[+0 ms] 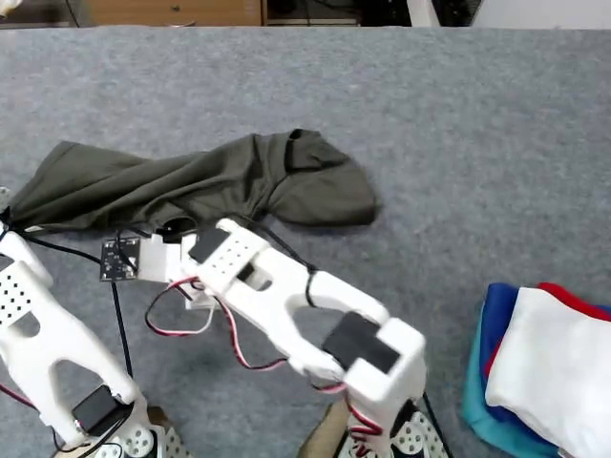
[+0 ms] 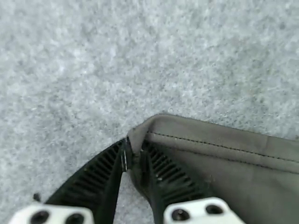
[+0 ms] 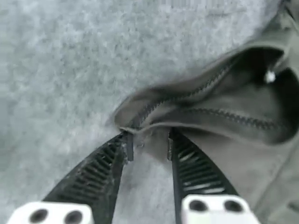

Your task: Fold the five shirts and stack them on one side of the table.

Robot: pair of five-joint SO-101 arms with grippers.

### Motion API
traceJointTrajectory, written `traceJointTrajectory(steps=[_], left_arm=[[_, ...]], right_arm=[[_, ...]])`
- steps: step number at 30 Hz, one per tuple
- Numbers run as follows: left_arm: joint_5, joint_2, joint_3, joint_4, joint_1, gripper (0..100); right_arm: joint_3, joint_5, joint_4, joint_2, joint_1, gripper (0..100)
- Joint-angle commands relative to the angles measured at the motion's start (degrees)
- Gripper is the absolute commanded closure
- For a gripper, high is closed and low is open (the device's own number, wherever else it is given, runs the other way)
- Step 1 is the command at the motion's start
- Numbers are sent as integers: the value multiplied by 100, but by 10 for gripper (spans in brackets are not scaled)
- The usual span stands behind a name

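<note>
Folded stack [image 1: 549, 372] is at the right edge of your surface [image 1: 458, 124], white on top with red, blue and teal layers showing under it. Olive shirt [image 1: 200, 186] is well apart from it, lying rumpled and unfolded across the left-middle of the surface.

Your left tool [image 2: 133, 156] is clenched on a hemmed corner of the olive shirt. The fingers are almost together, the fabric edge is pinched between the tips, and the corner is peaked up off the surface.

Your right tool [image 3: 148, 142] has its fingers parted. The tips are at a folded hem on the shirt's near edge, with the fold between them. Can't tell if it actually has a grip.
</note>
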Motion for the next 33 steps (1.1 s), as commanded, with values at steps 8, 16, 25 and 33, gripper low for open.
traceJointTrajectory(steps=[8, 16, 25, 33], left_arm=[[-9, -40, -193, -185, -62, 982], [-9, -40, -193, -176, -70, 982], [-9, -40, -193, -176, -70, 982], [-9, -40, -193, -176, -70, 982]], right_arm=[[-1007, 264, 484, 602, 40, 853], [-998, 659, 765, 620, -13, 858], [-980, 976, 888, 629, -127, 985], [-936, 580, 879, 567, 92, 995]])
